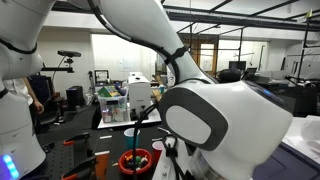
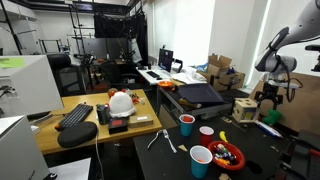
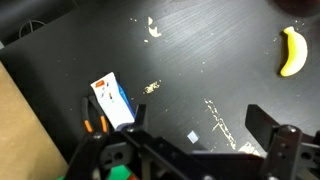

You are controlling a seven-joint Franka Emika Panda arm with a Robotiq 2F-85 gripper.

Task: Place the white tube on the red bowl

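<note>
The white tube (image 3: 113, 100), with blue and orange print, lies flat on the black table in the wrist view. It is just outside my left finger, not between the jaws. My gripper (image 3: 195, 125) is open and empty above the bare table top. In an exterior view my gripper (image 2: 268, 98) hangs above the table's right end, well away from the red bowl (image 2: 228, 155). The bowl holds small yellow, green and dark pieces near the front edge. It also shows in an exterior view (image 1: 135, 161), low behind my arm.
A yellow banana (image 3: 292, 52) lies on the black table (image 3: 200, 50). Two blue cups and a red cup (image 2: 200, 160) stand beside the bowl. A wooden desk (image 2: 140, 127) with a keyboard is on the left.
</note>
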